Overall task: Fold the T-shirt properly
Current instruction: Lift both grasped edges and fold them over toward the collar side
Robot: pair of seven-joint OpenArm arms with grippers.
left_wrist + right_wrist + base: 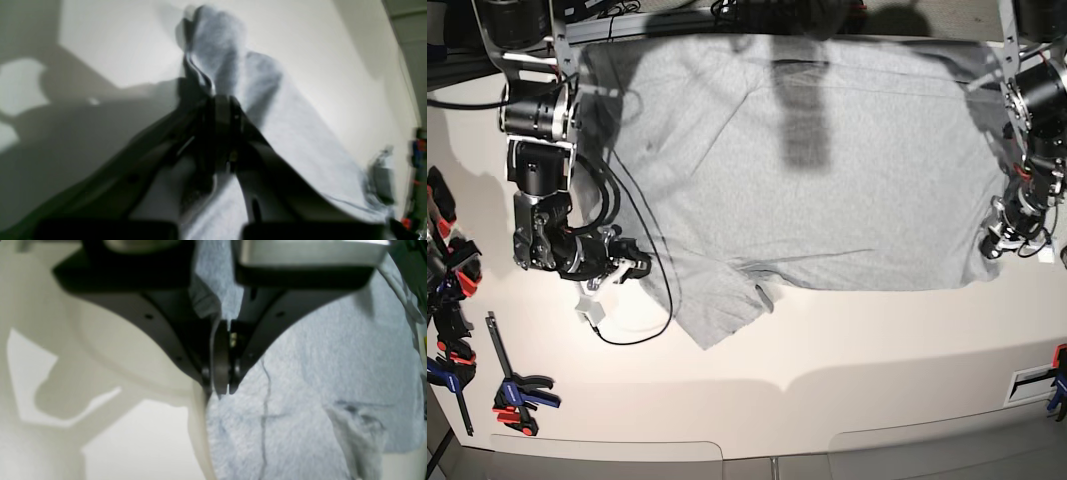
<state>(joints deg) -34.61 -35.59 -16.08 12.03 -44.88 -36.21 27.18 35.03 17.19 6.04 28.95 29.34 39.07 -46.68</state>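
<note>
A: Where is the T-shirt [827, 170]?
B: Spread flat over the far half of the white table [827, 360], plain side up, one sleeve [722, 305] pointing toward the near edge.
A: Left pincer [222, 100]?
B: Closed on a bunched fold of shirt at the right edge.
A: Right pincer [222, 386]?
B: Closed too, grey cloth pinched between its jaws at the shirt's left side. Clamps [512, 390] lie near left on the table

The base view looks straight down from overhead, while both wrist views sit close above the T-shirt [827, 180].
</note>
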